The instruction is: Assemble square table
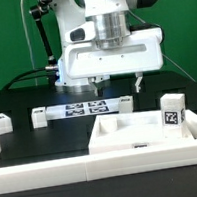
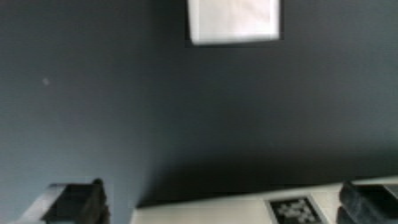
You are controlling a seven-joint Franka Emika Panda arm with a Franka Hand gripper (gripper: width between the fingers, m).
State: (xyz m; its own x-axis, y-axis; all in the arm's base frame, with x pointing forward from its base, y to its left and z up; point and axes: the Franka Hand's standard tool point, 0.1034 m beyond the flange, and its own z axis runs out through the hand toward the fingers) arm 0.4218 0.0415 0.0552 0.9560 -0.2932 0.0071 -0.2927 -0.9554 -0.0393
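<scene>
The arm (image 1: 109, 19) hangs upright over the black tabletop (image 1: 52, 143), wrist pointing straight down, jaws spread wide, holding nothing.

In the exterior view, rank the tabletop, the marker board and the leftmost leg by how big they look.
1. tabletop
2. marker board
3. leftmost leg
The tabletop is nearer the camera, yet clearly largest.

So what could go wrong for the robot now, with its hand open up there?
1. The gripper hangs open and empty, roughly over the marker board. Going straight down, it might bump that board instead of grabbing a part.
2. The loose legs are small. A finger could knock one away rather than pinch it.
3. The upright leg by the tabletop could tip over if the arm brushes it.
</scene>
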